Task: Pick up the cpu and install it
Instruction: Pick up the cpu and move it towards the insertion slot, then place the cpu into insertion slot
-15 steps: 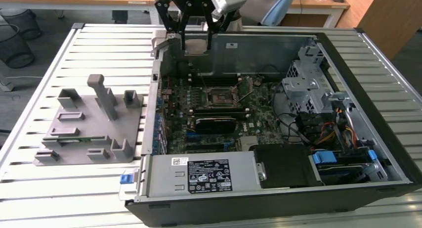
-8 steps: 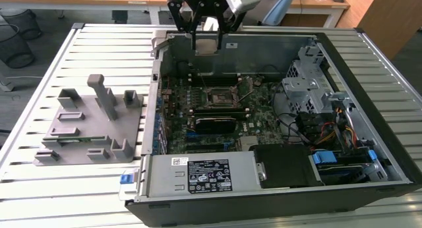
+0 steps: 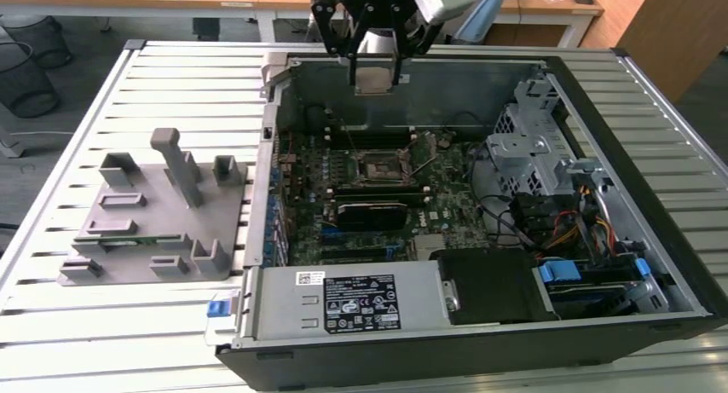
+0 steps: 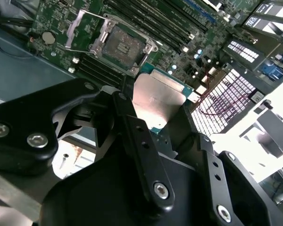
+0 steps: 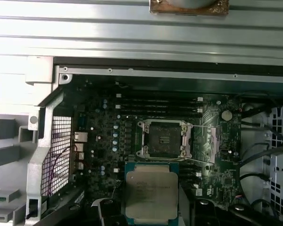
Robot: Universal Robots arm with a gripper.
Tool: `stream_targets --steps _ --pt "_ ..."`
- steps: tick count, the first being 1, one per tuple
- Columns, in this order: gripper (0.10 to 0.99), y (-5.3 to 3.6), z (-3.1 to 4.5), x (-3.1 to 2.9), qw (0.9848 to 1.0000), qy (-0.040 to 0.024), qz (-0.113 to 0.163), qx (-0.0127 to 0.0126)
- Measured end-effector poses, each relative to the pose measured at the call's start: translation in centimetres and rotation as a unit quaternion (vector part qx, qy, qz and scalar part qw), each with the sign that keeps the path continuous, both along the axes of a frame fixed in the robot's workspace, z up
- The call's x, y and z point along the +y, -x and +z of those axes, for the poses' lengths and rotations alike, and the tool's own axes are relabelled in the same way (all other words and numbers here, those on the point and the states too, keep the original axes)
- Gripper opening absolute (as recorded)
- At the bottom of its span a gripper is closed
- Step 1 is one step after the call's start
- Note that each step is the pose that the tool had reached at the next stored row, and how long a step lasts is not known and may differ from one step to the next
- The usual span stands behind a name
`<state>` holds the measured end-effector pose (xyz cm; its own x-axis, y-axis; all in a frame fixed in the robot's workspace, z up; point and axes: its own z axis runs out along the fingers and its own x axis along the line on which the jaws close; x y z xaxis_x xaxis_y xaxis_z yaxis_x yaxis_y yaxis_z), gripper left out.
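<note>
1. Exterior view: the hand [image 3: 376, 69] is clamped on the cpu [image 3: 374, 82], high above the CPU socket [image 3: 381, 164] and offset to its far side.
2. Second wrist view: the fingers [image 4: 132, 127] pinch the cpu [image 4: 158, 99] by opposite edges, apparently leaving its underside free for seating.
3. First wrist view: the cpu [image 5: 151, 195] is held level, just short of the uncovered socket [image 5: 162, 139].

The exterior view looks obliquely down from high up, covering the whole open case [image 3: 478, 357] and the desk [image 3: 193, 69]. Both wrist views face down into the case at close range, the second past the gripper [image 4: 158, 106], sharing the socket [image 4: 125, 47] [image 5: 162, 139].
</note>
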<state>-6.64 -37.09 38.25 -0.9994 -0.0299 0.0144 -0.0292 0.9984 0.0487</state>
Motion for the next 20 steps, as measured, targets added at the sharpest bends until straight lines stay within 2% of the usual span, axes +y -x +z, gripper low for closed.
stream_targets --steps 9,20 --pt "0.537 -1.65 -0.02 0.05 1.0 0.0 0.0 0.0" --pt "0.537 -1.88 -0.03 0.05 1.0 0.0004 -0.005 0.0"
